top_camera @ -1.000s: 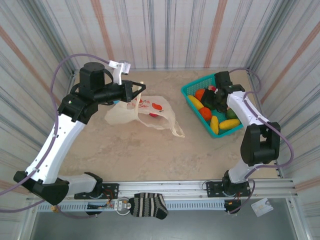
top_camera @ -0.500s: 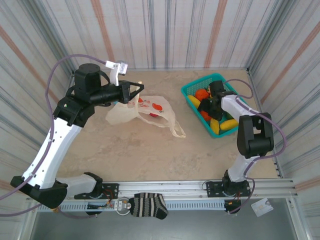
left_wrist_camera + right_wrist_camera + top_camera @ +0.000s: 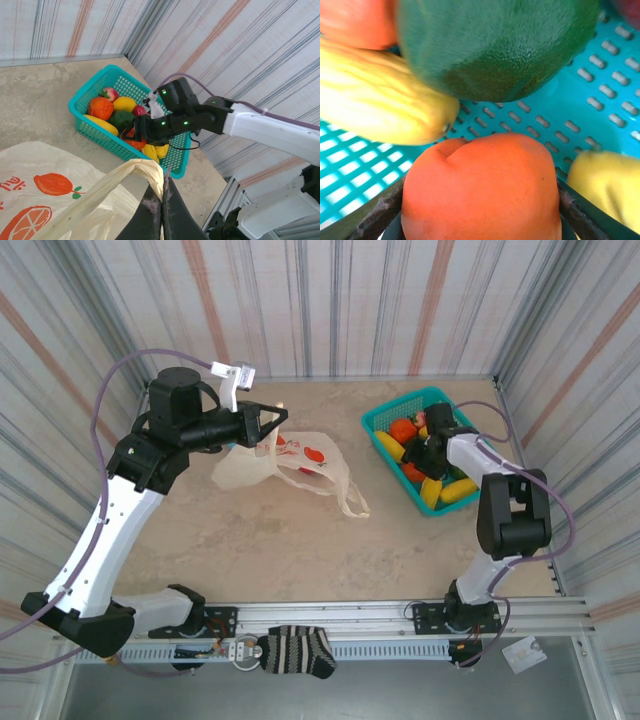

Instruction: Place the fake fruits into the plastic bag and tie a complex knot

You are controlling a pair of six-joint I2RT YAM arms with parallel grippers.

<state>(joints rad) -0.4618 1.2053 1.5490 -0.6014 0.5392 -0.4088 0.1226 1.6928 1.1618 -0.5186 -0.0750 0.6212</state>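
The left gripper (image 3: 161,186) pinches the bag's (image 3: 45,192) cream handle (image 3: 142,169) between its closed fingertips; the bag spreads left of them. Beyond the fingers, the right gripper (image 3: 138,132) sits among fruits (image 3: 101,107) in a teal basket (image 3: 95,86)

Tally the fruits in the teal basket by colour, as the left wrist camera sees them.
Yellow fruits: 4
Orange fruits: 2
Red or pink fruits: 2
Dark green fruit: 1
Total: 9 showing in the basket; the right arm covers part of it, so more may lie beneath.
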